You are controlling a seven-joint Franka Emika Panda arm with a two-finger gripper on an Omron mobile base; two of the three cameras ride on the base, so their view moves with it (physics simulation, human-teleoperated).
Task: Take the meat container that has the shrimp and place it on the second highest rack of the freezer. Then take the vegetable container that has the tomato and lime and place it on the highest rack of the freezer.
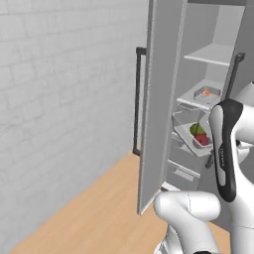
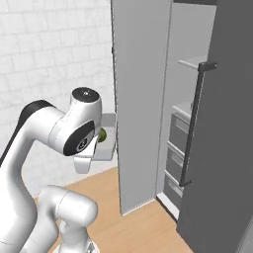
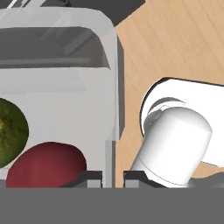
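In front of open freezer (image 1: 163,99) | gripper (image 3: 113,177) clamps vegetable container (image 3: 111,87) wall | no readable labels

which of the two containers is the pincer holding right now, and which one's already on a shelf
The pincer grips the wall of the clear container with the lime and tomato. The shrimp container sits on a freezer shelf above.

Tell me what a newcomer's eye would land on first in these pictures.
First, the tall grey freezer with its door swung open, and inside it a tray with the orange shrimp sitting on a shelf. Just below that, in front of the shelves, the gripper is shut on the wall of a clear container that holds a green lime and a red tomato.
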